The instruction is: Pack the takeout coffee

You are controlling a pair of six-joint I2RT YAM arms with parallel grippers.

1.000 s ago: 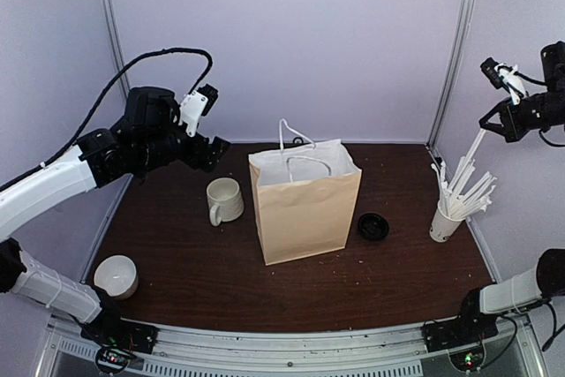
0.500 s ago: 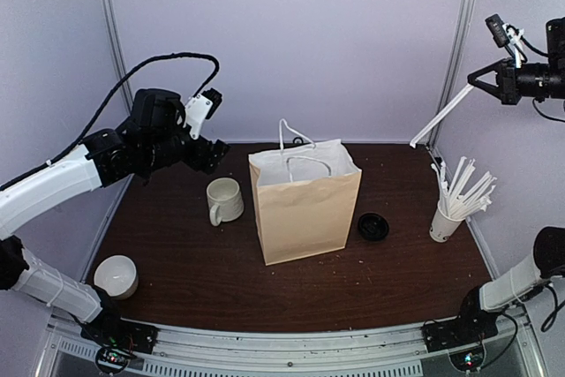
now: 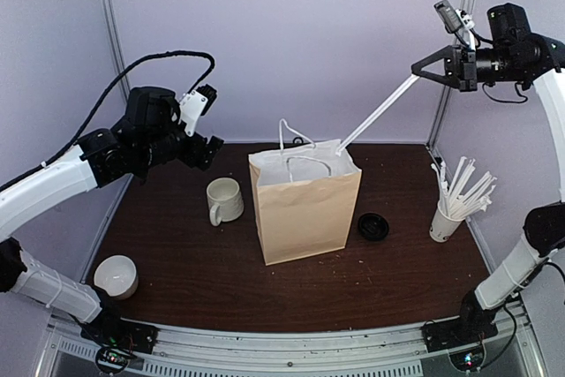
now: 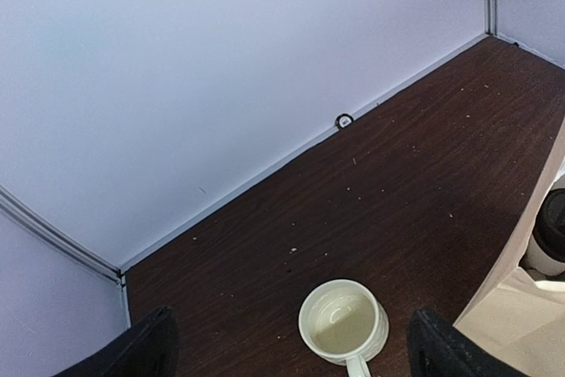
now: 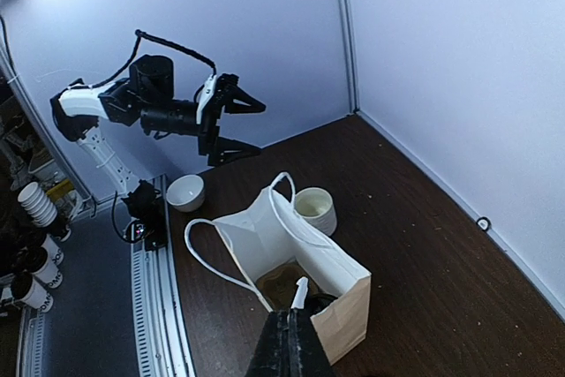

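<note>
Dark table [image 3: 221,280], lilac walls [image 3: 282,41]: my right claw [image 3: 417,72], high up, pinches a straw [image 3: 375,116] whose tip reaches the mouth of the bag [image 3: 305,209]. My left claw [image 3: 206,152] gapes wide above the mug [image 3: 225,199]; the coffee [image 4: 547,245] stands inside the bag.

Pale lilac walls [image 3: 291,41] close in the dark brown wood-grain counter [image 3: 194,262] at the back and both sides. Slim metal posts [image 3: 109,33] stand at the back corners. A small black ring [image 4: 343,120] sits at the foot of the back wall. Pale specks dot the counter, and a metal rail [image 3: 291,342] runs along its near edge. The light is soft and even.
</note>
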